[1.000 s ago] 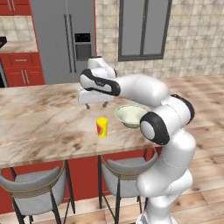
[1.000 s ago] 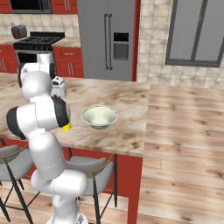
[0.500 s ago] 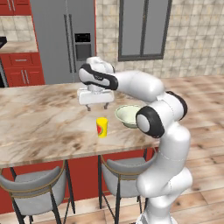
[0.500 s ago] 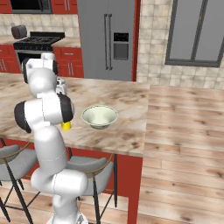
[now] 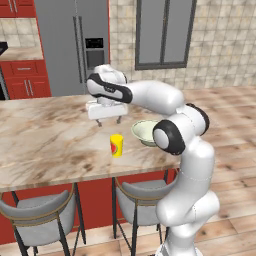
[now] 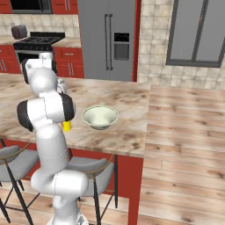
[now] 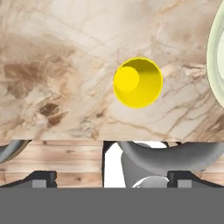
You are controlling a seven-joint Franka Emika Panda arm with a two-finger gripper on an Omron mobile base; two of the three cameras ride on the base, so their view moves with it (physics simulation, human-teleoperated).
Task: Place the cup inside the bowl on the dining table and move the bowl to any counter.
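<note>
The cup (image 5: pixel 116 145), small, yellow and marked red on its side, stands upright on the dining table (image 5: pixel 45 140) close to the near edge, above the gap between two grey cushioned stools (image 5: pixel 37 212). In the hand view the cup (image 7: pixel 138 82) shows from straight above as an open yellow ring with nothing in it, and the table's veined marble lies all around it. The bowl (image 5: pixel 148 133), pale green-white with a flared rim, sits on the same top just beside the cup on the arm's side, apart from it; from the right base view the bowl (image 6: pixel 100 117) is in plain sight, and only a scrap of the cup (image 6: pixel 66 126) peeps out behind the arm. The gripper (image 5: pixel 107 120) hangs above the table, up over the cup and a little behind it, its fingers pointing down and spread wide, holding nothing. Beyond the table stands a grey refrigerator (image 5: pixel 75 45), with red cabinets (image 5: pixel 25 80) at its side.
</note>
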